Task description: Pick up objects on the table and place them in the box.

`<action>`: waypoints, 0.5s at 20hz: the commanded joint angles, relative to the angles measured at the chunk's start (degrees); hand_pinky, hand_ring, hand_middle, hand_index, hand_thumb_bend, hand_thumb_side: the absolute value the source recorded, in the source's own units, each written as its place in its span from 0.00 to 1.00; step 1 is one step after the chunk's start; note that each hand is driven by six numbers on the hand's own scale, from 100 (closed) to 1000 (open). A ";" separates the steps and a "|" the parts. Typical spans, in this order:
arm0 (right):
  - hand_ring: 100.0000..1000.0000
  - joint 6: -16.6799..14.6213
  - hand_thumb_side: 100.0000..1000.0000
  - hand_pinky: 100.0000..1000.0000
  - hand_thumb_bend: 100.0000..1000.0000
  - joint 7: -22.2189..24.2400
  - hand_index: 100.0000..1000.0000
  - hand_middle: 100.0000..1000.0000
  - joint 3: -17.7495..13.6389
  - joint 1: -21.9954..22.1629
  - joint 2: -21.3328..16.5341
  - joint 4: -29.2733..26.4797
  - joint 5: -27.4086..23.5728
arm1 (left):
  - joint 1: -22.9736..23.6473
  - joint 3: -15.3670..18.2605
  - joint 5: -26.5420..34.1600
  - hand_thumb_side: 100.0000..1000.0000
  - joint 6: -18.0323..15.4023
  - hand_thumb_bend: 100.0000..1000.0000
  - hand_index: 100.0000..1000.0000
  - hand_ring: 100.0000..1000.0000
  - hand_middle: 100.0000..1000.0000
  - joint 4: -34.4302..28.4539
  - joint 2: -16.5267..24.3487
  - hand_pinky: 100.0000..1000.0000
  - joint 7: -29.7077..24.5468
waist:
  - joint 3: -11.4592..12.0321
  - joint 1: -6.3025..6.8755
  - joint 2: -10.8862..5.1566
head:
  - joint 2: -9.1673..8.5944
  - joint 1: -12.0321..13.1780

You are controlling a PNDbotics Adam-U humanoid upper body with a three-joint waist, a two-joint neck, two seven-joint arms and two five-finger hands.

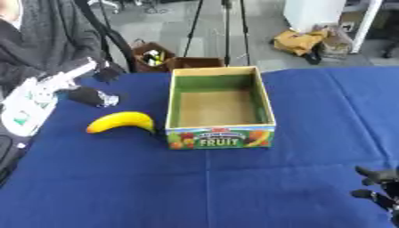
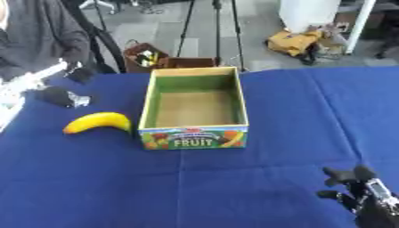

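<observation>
Yellow and curved, the banana (image 1: 121, 121) lies on the blue tablecloth (image 1: 234, 187) just beside the box (image 1: 221, 106), off its left wall near the front corner, apart from it and untouched. The box itself, cardboard with a green lining and a fruit label on its front, looks empty to me: I see only its bare brown floor. So I judge that nothing has gone in yet and the whole job is still ahead. Further left of the box, beyond the banana, a dark finger of my left hand with a pale end is held above the cloth. My left arm comes in from the left edge, white and black, but I cannot tell how that hand's fingers stand. My right hand (image 2: 360, 191) sits well apart from the box, low at the near right corner, fingers relaxed and up, holding nothing.
</observation>
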 commanded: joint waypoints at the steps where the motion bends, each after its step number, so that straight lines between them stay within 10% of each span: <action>1: 0.92 -0.09 0.71 0.61 0.00 0.25 0.59 0.49 0.01 -0.25 -1.06 -1.03 0.01 | -2.37 -1.37 -3.05 0.22 0.16 0.49 0.75 0.61 0.58 4.17 0.18 0.76 2.23 | -0.17 -0.01 -1.03 | -0.39 0.17; 10: 0.92 -0.09 0.71 0.61 0.00 0.31 0.59 0.49 0.12 -0.12 -1.12 -0.96 0.12 | -3.67 -1.35 -11.82 0.12 -0.50 0.44 0.73 0.58 0.55 11.97 -2.56 0.75 10.29 | -0.26 0.01 -1.05 | -0.15 0.09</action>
